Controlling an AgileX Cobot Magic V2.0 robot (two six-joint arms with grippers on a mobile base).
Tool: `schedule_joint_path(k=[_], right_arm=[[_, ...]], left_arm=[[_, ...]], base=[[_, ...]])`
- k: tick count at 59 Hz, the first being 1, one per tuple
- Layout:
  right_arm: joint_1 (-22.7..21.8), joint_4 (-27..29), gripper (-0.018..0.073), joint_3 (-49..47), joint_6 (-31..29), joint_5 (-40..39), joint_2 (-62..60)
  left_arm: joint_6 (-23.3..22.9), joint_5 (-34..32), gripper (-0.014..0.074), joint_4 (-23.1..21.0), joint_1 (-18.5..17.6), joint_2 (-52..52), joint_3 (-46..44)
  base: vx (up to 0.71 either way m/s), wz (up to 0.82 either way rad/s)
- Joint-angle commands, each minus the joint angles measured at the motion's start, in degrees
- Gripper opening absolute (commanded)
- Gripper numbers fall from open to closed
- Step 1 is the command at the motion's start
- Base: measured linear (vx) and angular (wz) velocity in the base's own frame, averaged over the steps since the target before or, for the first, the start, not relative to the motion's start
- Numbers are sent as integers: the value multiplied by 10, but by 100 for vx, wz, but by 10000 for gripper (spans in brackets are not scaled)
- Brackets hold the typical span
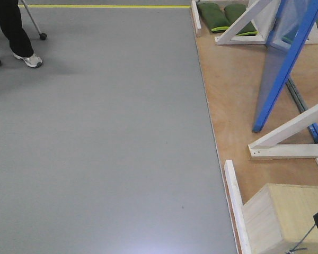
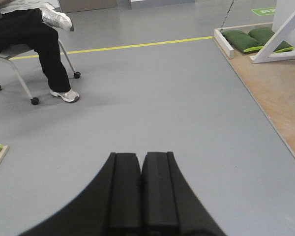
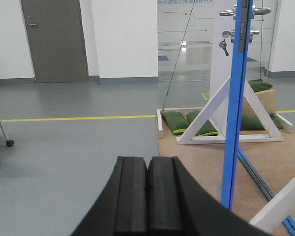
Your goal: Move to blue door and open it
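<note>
Door (image 3: 233, 123) stands edge-on at right; left gripper (image 2: 141, 164) and right gripper (image 3: 147, 167) are closed and empty, probably tucked for driving.

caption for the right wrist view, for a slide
Shut right tool faces the blue door edge-on, keys dangling under its lever handle.

Right gripper (image 3: 147, 169), jaws pressed together, in foreground; blue door (image 3: 234, 123) edge-on at right, lever handles (image 3: 259, 11) and hanging keys (image 3: 223, 45) near its top; white triangular brace (image 3: 211, 108) and green sandbags (image 3: 177, 122) on plywood platform (image 3: 196, 162).
</note>
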Motion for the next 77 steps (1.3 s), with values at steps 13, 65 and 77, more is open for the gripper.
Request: schedule_joint_path(k=[13,65,77], right_arm=[[-3,-5,2,11,0,-48,-11],[-3,-5,2,11,0,-48,-11],[-3,-5,2,11,0,-48,-11]], left_arm=[[-1,-44,70,-3,-1,-9,0],[-1,-44,70,-3,-1,-9,0],[-1,-44,70,-3,-1,-9,0]], base=[[41,-2],[37,-1],[29,-3]])
